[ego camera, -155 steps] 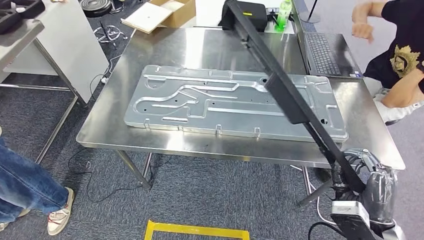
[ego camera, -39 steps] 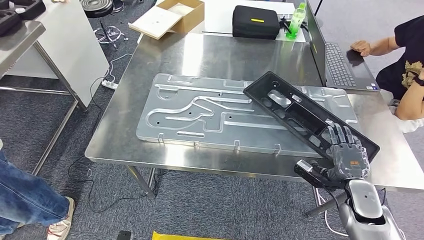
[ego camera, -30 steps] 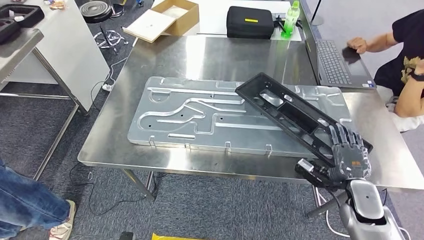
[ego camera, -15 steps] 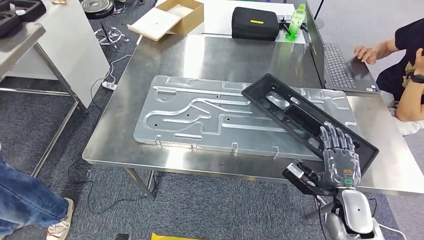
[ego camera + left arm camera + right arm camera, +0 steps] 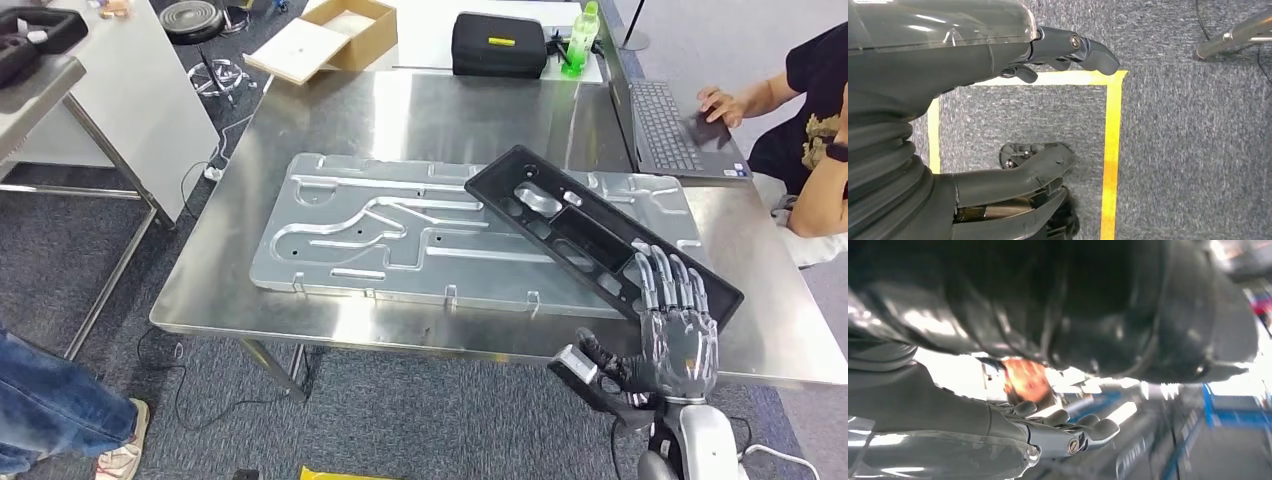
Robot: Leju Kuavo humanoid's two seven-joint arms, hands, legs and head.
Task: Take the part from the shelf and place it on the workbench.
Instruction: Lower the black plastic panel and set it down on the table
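I am looking down on grey carpet [image 5: 420, 415] lying under a stainless steel table [image 5: 400, 110]. A white cabinet [image 5: 130, 80] is standing at its left, a white desk [image 5: 430, 20] sitting behind it. Yellow floor tape [image 5: 1111, 150] is running across the carpet, and overhead light is glaring off the steel.
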